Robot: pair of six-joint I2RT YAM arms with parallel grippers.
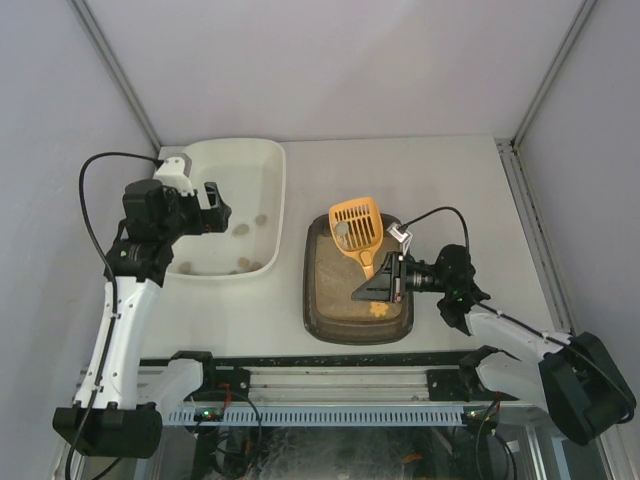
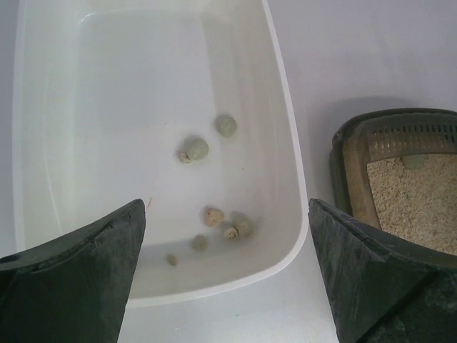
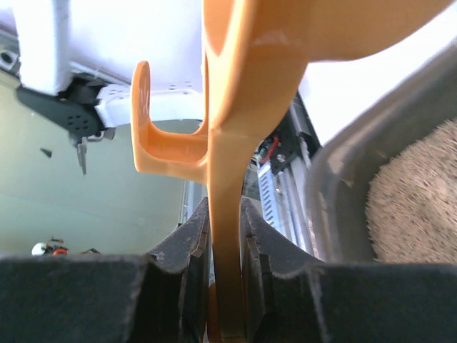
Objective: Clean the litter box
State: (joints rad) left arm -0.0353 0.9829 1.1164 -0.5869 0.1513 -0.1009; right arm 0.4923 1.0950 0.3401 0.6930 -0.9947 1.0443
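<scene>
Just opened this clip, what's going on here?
The right gripper is shut on the handle of an orange scoop, whose slotted head is over the far end of the litter box with a greyish clump in it. The left gripper hangs open and empty over the white tub, where several clumps lie.

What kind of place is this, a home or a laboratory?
Probably a robot test cell in a lab, not a home: plain panels wall off a white table, a left arm and a right arm are mounted by a rail at its near edge, and the litter box seems a prop.
</scene>
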